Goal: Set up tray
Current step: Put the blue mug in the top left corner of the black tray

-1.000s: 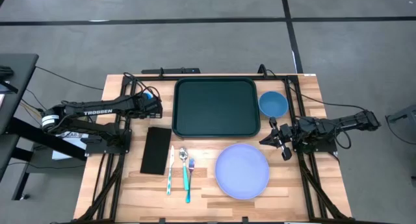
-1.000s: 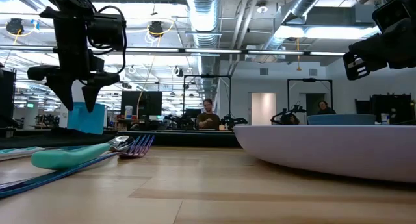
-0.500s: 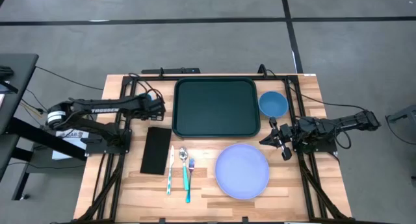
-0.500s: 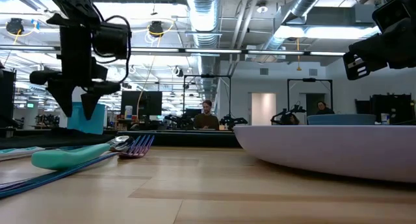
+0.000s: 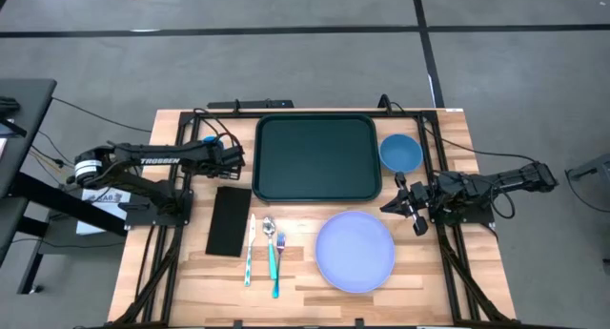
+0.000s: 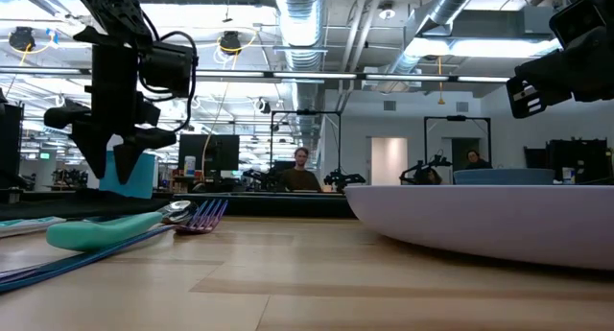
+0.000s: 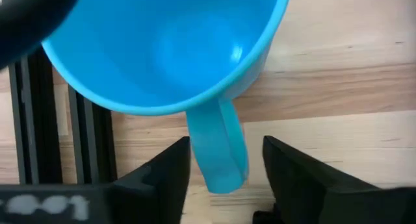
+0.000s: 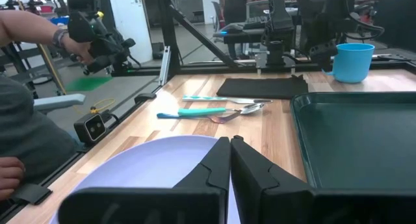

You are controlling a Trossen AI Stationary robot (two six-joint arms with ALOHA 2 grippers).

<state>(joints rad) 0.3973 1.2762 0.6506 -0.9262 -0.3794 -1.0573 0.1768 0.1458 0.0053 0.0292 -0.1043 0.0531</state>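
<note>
At the table's far middle, the tray [image 5: 317, 158] lies flat and bare, nothing on it yet. I judge it stiff, light plastic with a raised rim; if I had to shift it I would pinch that rim on a long side, since the smooth floor gives the fingers nothing to bite.

My left gripper [image 7: 224, 178] hangs over the mug [image 7: 162, 49], just left of the tray's far corner. Its fingers [image 7: 159, 178] stand apart on either side of the handle [image 7: 218, 146], not yet pressing it, so nothing is held. I judge the mug light and rigid but slick. The handle is the only narrow part, and a grip low on it may let the mug swing.

My right gripper [image 5: 408, 206] waits with fingers pressed together and empty, between the bowl [image 5: 400, 153] and the plate [image 5: 355, 251], just off the tray's near right corner.

Left of the plate lie the napkin [image 5: 229, 219], spoon [image 5: 271, 245] and fork [image 5: 280, 262], close to the tray.
</note>
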